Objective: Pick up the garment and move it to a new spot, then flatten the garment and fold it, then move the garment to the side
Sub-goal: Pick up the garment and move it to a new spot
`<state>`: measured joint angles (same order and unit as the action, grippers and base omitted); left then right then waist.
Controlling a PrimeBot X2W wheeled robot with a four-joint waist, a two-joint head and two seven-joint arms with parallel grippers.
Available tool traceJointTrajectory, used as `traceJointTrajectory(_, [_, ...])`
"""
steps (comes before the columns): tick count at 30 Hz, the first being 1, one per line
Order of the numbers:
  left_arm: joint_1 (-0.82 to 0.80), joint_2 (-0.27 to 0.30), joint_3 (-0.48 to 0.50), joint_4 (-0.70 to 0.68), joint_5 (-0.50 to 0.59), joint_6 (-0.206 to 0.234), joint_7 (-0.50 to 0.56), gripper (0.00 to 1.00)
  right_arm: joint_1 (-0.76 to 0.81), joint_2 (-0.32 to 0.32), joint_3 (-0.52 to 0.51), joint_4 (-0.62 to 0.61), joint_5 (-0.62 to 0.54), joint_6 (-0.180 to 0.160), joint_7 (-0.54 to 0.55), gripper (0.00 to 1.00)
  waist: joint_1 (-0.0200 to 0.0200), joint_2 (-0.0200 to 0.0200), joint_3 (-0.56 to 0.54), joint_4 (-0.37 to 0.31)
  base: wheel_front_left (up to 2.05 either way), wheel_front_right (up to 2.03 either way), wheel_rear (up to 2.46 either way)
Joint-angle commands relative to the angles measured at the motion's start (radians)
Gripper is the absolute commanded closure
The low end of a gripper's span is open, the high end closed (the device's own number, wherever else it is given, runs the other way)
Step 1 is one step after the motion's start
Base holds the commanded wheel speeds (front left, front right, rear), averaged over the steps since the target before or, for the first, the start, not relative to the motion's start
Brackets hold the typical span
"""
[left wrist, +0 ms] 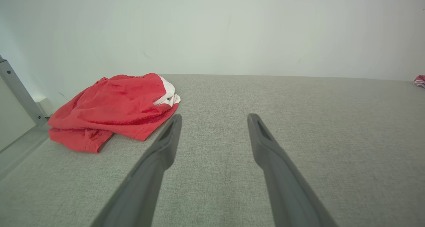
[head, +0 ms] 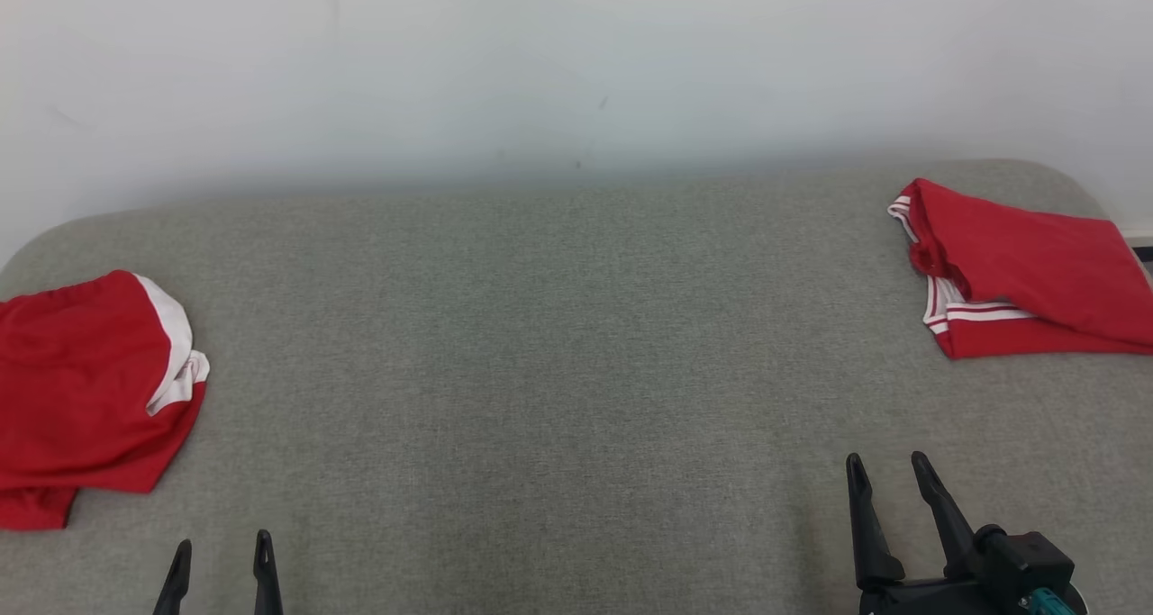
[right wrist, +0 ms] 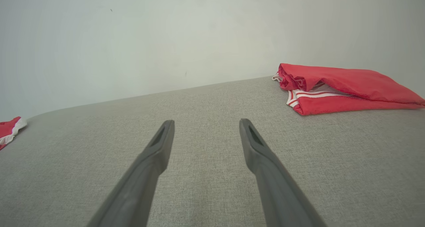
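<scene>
Two red garments lie on the grey fabric surface (head: 558,345). A crumpled red garment with a white band (head: 86,390) sits at the left edge, seen up close as a loose heap (left wrist: 114,109). A folded red garment with white stripes (head: 1018,268) rests at the far right (right wrist: 342,87). My left gripper (head: 222,552) stands open near the front edge, right of the crumpled garment, with nothing between its fingers (left wrist: 214,119). My right gripper (head: 887,469) is open and empty too, well in front of the folded garment (right wrist: 206,124).
A pale wall (head: 576,66) rises straight behind the surface. The surface's rounded corners fall away at far left and far right. A metal frame post (left wrist: 20,94) stands beyond the left edge. The wide middle stretch of grey fabric is bare.
</scene>
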<state>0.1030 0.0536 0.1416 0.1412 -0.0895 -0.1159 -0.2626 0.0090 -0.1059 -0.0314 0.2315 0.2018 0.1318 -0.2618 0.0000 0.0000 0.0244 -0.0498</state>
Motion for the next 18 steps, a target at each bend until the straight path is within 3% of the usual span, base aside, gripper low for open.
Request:
traceJointTrajectory(1, [-0.005,-0.001,0.002,0.002,0.008,-0.005,-0.003,0.00,0.007,0.001,0.004,0.000,0.006,-0.003,-0.004,0.00,0.0000,0.0000,0.001,0.011,0.00,0.00,0.00])
traceJointTrajectory(18, [-0.012,0.011,0.022,0.019,0.010,-0.002,-0.003,0.00,0.015,0.019,0.014,0.017,0.007,-0.003,-0.004,0.00,0.0000,0.0000,0.008,0.229,0.00,0.00,0.00])
